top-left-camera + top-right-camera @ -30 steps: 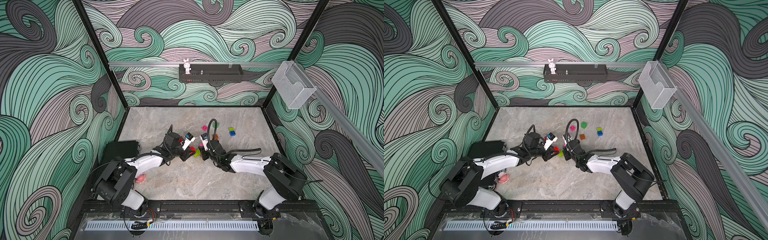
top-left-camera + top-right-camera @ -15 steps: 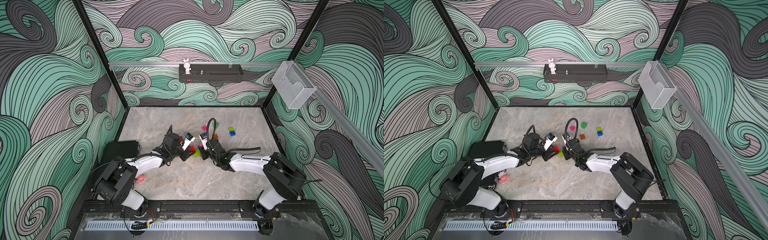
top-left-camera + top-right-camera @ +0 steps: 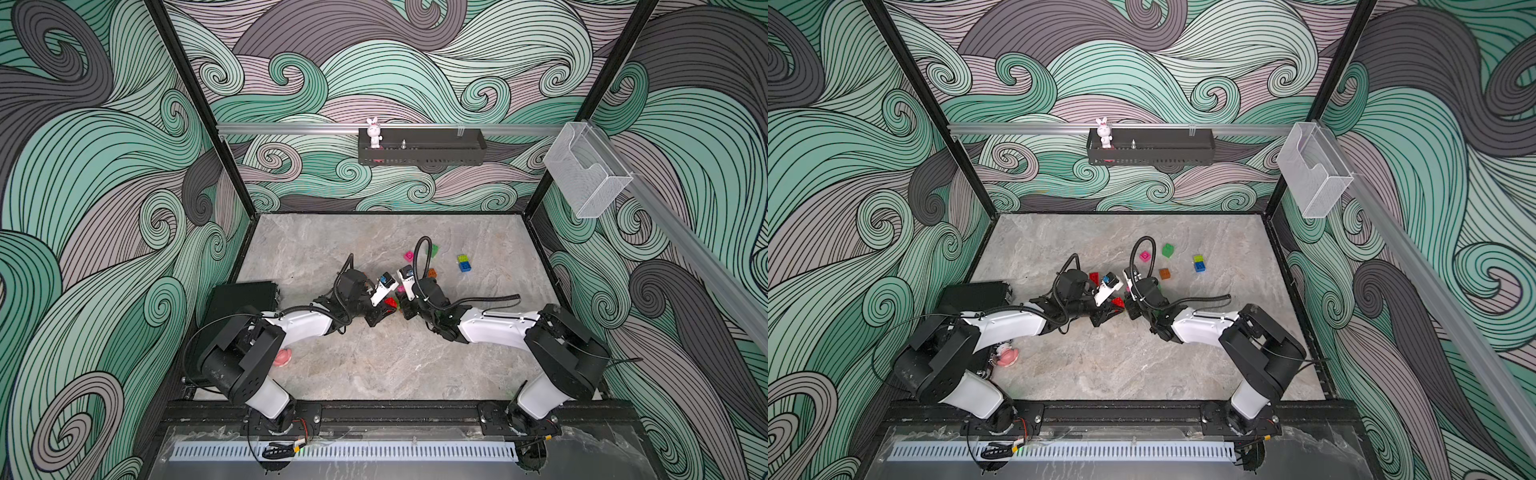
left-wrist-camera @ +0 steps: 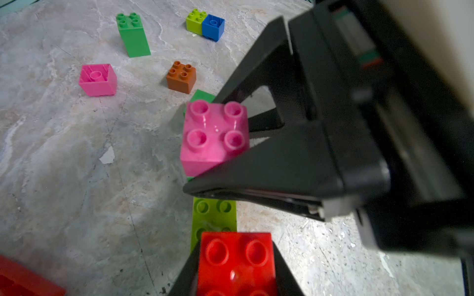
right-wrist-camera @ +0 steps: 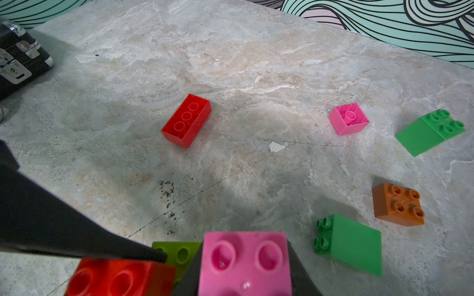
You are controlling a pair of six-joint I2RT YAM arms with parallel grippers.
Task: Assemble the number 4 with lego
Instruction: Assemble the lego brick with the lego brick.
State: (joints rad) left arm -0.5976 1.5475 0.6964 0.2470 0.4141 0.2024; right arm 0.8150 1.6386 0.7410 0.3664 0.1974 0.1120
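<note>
Item: left end effector (image 4: 236,258), closed on red two-by-two brick (image 5: 120,278), studs up. Item: right end effector (image 5: 245,258), clamped on pink two-by-two brick (image 4: 214,135), studs up. Both bricks were held low over a lime brick (image 4: 214,217) lying on the counter (image 5: 230,64), seemingly so each could be pressed onto it as part of the 4; whether they were seated could not be told. Spare stock, apart: red long brick (image 5: 186,120), orange brick (image 4: 181,77)

Pink brick (image 4: 214,135) and red brick (image 4: 236,264) held studs-up at opposite ends of lime brick (image 4: 214,217); orange brick (image 4: 181,77) stands studs-up near it.
</note>
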